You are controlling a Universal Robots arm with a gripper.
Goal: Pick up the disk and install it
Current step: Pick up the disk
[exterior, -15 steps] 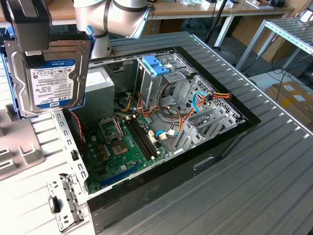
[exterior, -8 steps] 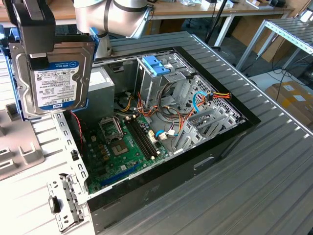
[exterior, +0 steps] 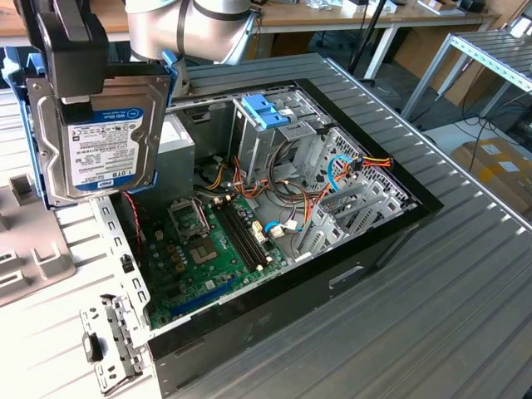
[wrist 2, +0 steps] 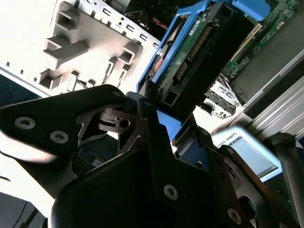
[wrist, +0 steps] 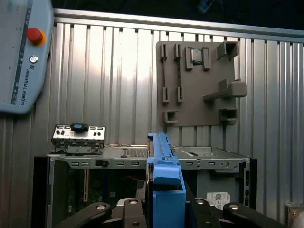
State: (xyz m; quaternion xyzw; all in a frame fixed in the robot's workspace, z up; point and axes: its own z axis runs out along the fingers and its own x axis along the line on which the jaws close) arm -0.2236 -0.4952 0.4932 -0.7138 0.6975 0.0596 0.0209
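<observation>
The disk (exterior: 104, 137) hangs upright in the air, gripped at its top edge by the jaws of the gripper (exterior: 76, 71), over the exterior view's left side of the open computer case (exterior: 357, 241). Its white-and-blue label (exterior: 108, 154) faces outward. Tilted in so narrow a hold, it might slip or snag the cables (exterior: 293, 170).

Free room lies above the flat green motherboard (exterior: 187, 249) of the open black computer case (exterior: 332, 299). A tall silver metal cage (exterior: 247, 150) and tangled orange and blue cables (exterior: 320, 195) crowd the exterior view's right. The tool (exterior: 76, 83) holds the grey, blue-framed disk (exterior: 108, 141) aloft, touching neither.
</observation>
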